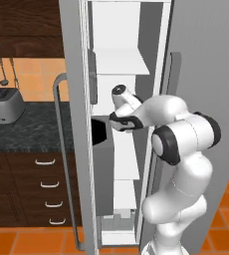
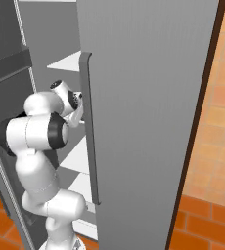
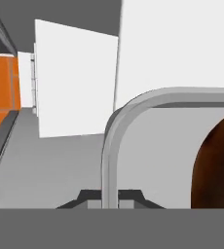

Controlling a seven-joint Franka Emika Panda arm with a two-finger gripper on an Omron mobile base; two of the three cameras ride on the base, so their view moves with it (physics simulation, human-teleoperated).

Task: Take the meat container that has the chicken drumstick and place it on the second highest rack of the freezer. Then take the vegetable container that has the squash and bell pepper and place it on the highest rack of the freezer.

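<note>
In the hand view my gripper [image 3: 110, 198] is shut on the rounded grey rim of the meat container [image 3: 109, 141], which runs up from between the fingertips and bends right. The brown chicken drumstick [image 3: 214, 168] lies inside the tray at the right edge. White inner walls of the freezer [image 3: 75, 78] stand close behind it. In the left base view my arm reaches into the open freezer [image 1: 117, 164], with the hand at middle height under a white rack [image 1: 120, 62]. From the right base view the hand goes in behind the closed door's handle, between two racks [image 2: 78, 155]. The vegetable container is out of view.
The freezer's open door [image 1: 79, 149] with its long handle [image 1: 60, 149] stands left of the arm, and the other grey door [image 2: 148, 122] close on the right. A toaster [image 1: 4, 104] sits on the dark counter [image 1: 34, 130] above wood drawers [image 1: 47, 191].
</note>
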